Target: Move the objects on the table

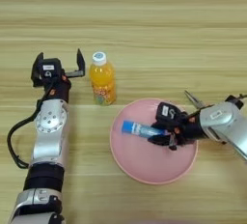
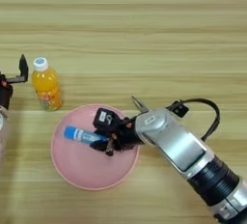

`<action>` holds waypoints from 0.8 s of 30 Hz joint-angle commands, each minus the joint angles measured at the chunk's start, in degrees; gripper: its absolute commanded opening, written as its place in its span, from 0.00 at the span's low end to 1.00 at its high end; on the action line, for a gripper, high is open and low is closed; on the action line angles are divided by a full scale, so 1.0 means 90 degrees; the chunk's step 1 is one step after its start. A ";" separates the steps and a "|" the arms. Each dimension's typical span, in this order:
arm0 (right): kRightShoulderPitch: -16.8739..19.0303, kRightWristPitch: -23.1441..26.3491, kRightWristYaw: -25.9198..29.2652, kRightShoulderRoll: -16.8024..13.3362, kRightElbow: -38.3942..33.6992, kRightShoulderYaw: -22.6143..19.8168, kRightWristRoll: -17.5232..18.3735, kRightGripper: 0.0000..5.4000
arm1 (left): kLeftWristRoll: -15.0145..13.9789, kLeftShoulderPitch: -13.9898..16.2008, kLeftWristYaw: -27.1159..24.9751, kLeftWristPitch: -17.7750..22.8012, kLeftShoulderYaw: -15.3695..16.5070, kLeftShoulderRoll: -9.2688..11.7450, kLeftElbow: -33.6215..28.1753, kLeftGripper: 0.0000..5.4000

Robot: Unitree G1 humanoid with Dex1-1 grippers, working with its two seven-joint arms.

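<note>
Light-wood table (image 1: 144, 25) with plank grain carries a round pink plate (image 1: 144, 170). Over its bowl we see the blue glue stick (image 1: 137, 129), lying level and clamped at one end by the right gripper (image 1: 163, 136). Just beside the plate stands the upright orange juice bottle (image 1: 102, 80), white-capped. Next to it, the left gripper (image 1: 59, 63) points forward, fingers spread, holding nothing.

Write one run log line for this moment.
right pincer: shut on glue stick over pink plate | left pincer: open beside juice bottle
</note>
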 commanded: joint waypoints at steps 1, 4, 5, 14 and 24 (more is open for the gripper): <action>-0.0008 0.0026 -0.0106 -0.0001 -0.0380 -0.0612 0.0252 0.26 | 0.0002 -0.0053 -0.0014 -0.0051 0.0017 -0.0005 0.0052 1.00; 0.0156 0.0075 -0.0222 -0.0062 -0.0761 -0.1153 0.0493 0.26 | -0.0009 -0.0071 -0.0030 -0.0072 0.0027 0.0010 0.0095 1.00; 0.0222 0.0082 -0.0270 -0.0091 -0.0849 -0.1341 0.0563 0.26 | -0.0012 -0.0074 -0.0037 -0.0083 0.0031 0.0015 0.0108 1.00; 0.0820 -0.0220 -0.0697 -0.0328 -0.0552 -0.2534 0.0640 0.26 | -0.0029 -0.0075 -0.0074 -0.0121 0.0051 0.0045 0.0139 1.00; 0.1275 -0.0551 -0.0963 -0.0403 0.0183 -0.2752 0.0400 0.26 | -0.0036 -0.0102 -0.0100 -0.0144 0.0078 0.0055 0.0192 1.00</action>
